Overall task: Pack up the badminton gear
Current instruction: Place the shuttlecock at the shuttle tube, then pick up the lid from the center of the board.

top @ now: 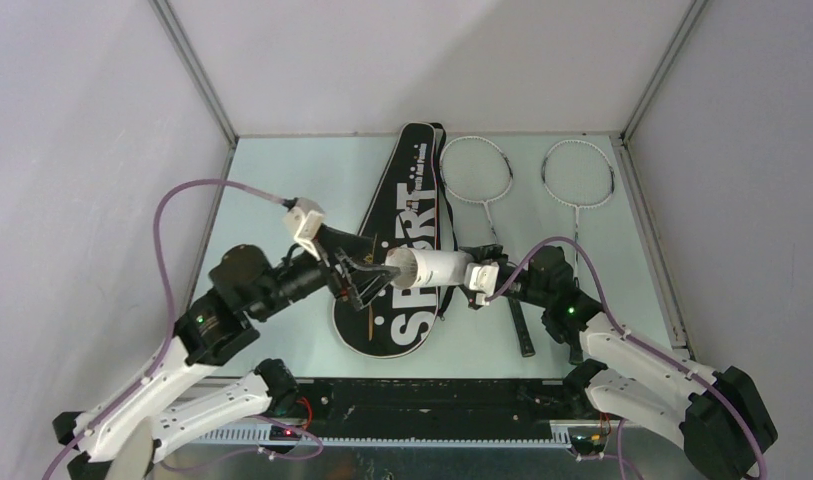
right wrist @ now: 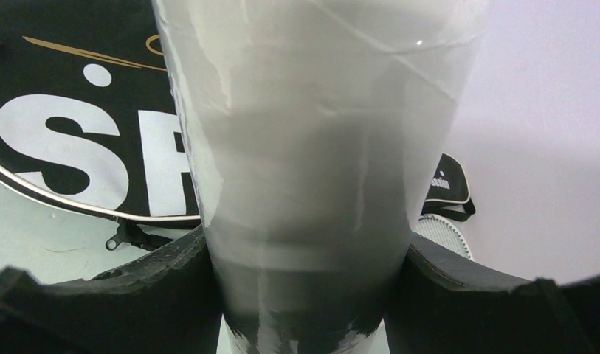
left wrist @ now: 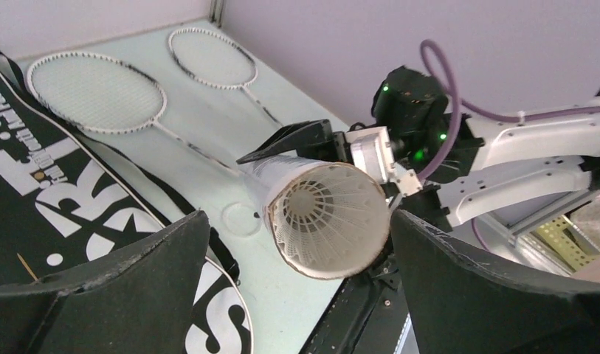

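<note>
Tube: a long white tube (top: pixel 432 268) is held level above the middle of the tabletop (top: pixel 282 180). In the overhead view it crosses the lower part of the bag, with its open mouth pointing to the left of the frame.
Right fingers: the right fingers (right wrist: pixel 134 295) are clamped on the tube. One dark finger presses each side of it at the bottom of the right wrist view, and the tube rises between them and fills the frame.
Left fingers: the left fingers (left wrist: pixel 119 287) are spread wide and hold nothing. In the left wrist view the tube's mouth sits between them at centre frame, apart from both.
Shuttlecock: a white feather shuttlecock (left wrist: pixel 319 210) sits inside the tube's mouth, skirt outward.
Bag: a black racket-shaped bag (top: pixel 407 200) lettered "SPORT" lies flat at centre frame, under the tube.
Rackets: two silver-framed rackets (top: pixel 475 170) (top: pixel 579 173) lie side by side on the tabletop at upper right, just right of the bag, heads toward the far wall.
</note>
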Available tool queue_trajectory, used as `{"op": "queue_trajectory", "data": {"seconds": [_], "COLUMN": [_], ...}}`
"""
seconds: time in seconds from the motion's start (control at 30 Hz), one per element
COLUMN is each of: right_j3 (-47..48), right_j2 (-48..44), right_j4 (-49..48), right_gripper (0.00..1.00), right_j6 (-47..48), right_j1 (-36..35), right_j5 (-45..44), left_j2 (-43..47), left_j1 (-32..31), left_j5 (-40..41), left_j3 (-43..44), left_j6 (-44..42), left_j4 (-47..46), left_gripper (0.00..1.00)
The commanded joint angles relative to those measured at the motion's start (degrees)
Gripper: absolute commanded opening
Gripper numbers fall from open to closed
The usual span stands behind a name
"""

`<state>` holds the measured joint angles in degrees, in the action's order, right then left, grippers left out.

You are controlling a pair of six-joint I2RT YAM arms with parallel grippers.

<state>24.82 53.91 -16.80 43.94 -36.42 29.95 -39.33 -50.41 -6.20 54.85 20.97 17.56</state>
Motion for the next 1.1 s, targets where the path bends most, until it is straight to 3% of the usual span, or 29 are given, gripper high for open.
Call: {"op": "queue_trajectory", "data": {"seconds": [0.0, 0.2, 0.37, 0.5, 0.57, 0.67, 0.8, 0.9, 1.07], "right_j3": [2.8, 2.8, 2.8, 2.8, 2.8, 2.8, 2.8, 2.8, 2.8], "right_j2": [-0.7, -0.7, -0.5, -0.2, 0.5, 2.1, 4.9, 6.1, 7.7], "right_j4": [-5.0, -5.0, -8.7, -16.3, -22.5, -30.1, -40.2, -43.0, -40.1], "right_gripper": [0.24, 0.24, 0.2, 0.2, 0.19, 0.19, 0.21, 0.22, 0.23], "right_j6": [-0.4, -0.6, -6.0, -17.8, -28.1, -42.8, -55.2, -57.3, -52.3], "right_j1": [-0.2, 0.2, 1.3, 2.0, 2.1, 2.3, 1.1, -2.4, -8.6], "right_j5": [-0.1, 0.1, 0.5, -1.7, -4.5, -0.8, 6.5, 5.2, -3.6], "left_j2": [3.3, 7.2, 12.7, 13.8, 12.7, 10.3, 4.7, 0.5, -2.7], "left_j1": [-0.2, -0.2, -0.2, -0.3, -0.2, -0.2, -0.3, -0.3, -0.4], "left_j5": [1.7, 3.6, 4.7, 11.0, 11.8, 5.1, -2.3, -2.5, 1.6], "left_j3": [-0.8, -1.8, -5.4, -8.6, -10.0, -12.0, -13.3, -14.3, -18.4], "left_j6": [-0.1, -1.5, -2.8, -1.9, -1.5, -2.4, -3.4, -4.1, -1.9], "left_j4": [-0.1, 0.2, -5.6, -8.7, -10.6, -15.6, -23.1, -28.8, -42.3], "left_gripper": [1.0, 1.0, 1.0, 1.0, 1.0, 1.0, 1.0, 1.0, 1.0]}}
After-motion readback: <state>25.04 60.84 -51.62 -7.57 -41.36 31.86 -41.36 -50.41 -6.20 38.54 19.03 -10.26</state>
